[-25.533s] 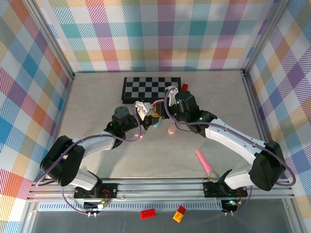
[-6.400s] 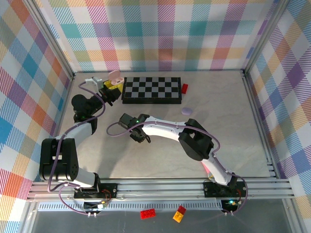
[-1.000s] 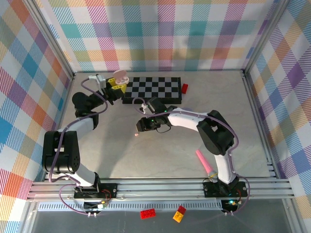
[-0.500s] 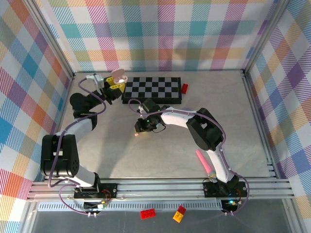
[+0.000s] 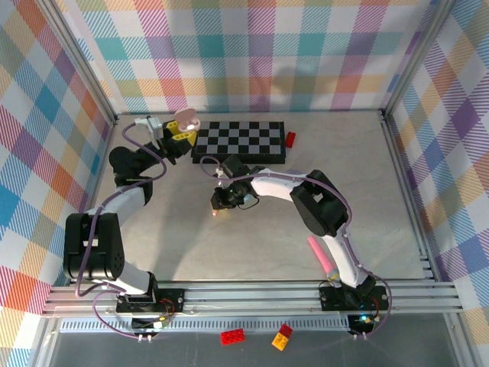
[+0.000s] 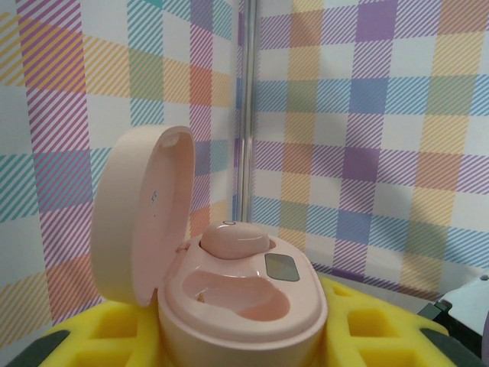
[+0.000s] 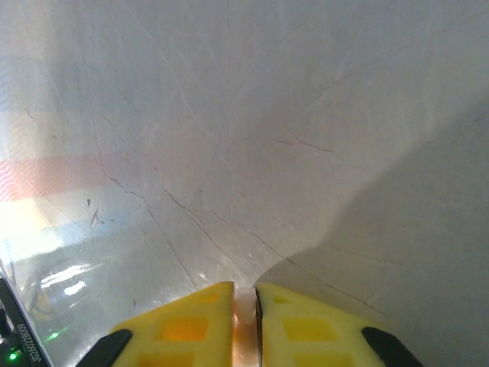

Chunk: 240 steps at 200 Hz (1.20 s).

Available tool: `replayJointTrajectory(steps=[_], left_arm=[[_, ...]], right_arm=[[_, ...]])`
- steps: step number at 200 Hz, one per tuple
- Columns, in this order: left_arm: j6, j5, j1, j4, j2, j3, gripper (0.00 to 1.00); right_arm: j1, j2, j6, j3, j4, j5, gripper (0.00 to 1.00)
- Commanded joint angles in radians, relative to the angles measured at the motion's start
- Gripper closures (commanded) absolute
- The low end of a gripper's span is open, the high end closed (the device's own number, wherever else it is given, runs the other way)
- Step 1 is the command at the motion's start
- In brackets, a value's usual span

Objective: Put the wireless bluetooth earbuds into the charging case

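My left gripper [image 5: 180, 133] is raised at the far left, shut on the pink charging case [image 5: 186, 118], whose lid [image 6: 141, 214] stands open. In the left wrist view one pink earbud [image 6: 233, 240] sits in the case's far socket, and the near socket [image 6: 238, 295] is empty. Yellow pads [image 6: 374, 330] grip the case body [image 6: 244, 325] from both sides. My right gripper [image 5: 218, 204] is down at the table's middle. Its yellow pads [image 7: 191, 321] are pressed on a small pale pink earbud [image 7: 244, 312], with just a sliver of it showing.
A folded chessboard [image 5: 239, 141] lies at the back, with a red brick [image 5: 290, 138] at its right end. A long pink stick [image 5: 323, 259] lies near the right arm's base. Two loose bricks [image 5: 233, 336] sit below the front rail. Plaid walls enclose the table.
My right gripper's jaws have closed onto the small pink earbud, after shifting slightly left and lower over the table. The left gripper holds the open case almost still.
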<state>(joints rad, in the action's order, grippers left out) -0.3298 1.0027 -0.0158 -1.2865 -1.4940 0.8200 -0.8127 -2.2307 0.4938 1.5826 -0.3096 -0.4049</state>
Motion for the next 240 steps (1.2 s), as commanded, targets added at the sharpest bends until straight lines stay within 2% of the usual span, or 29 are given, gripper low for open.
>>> replayJointTrajectory(steps=[1,67,129,196,240], left_arm=[[-0.015,0.013,-0.01,-0.058,0.034,-0.008,0.65],[-0.004,0.0,0.003,-0.057,0.047,-0.022,0.65],[0.002,-0.009,0.043,-0.056,0.054,-0.042,0.65],[0.023,-0.028,0.105,-0.054,0.058,-0.052,0.65],[0.035,-0.042,0.137,-0.046,0.091,-0.073,0.65]], right_arm=[[-0.008,-0.01,0.003,0.02,-0.031,-0.003,0.87],[0.005,0.122,0.019,-0.089,-0.001,0.097,0.9],[0.065,0.362,0.092,-0.407,0.094,0.196,0.94],[0.179,0.675,0.171,-0.77,0.065,0.324,0.94],[0.237,0.714,0.182,-0.868,0.078,0.348,0.92]])
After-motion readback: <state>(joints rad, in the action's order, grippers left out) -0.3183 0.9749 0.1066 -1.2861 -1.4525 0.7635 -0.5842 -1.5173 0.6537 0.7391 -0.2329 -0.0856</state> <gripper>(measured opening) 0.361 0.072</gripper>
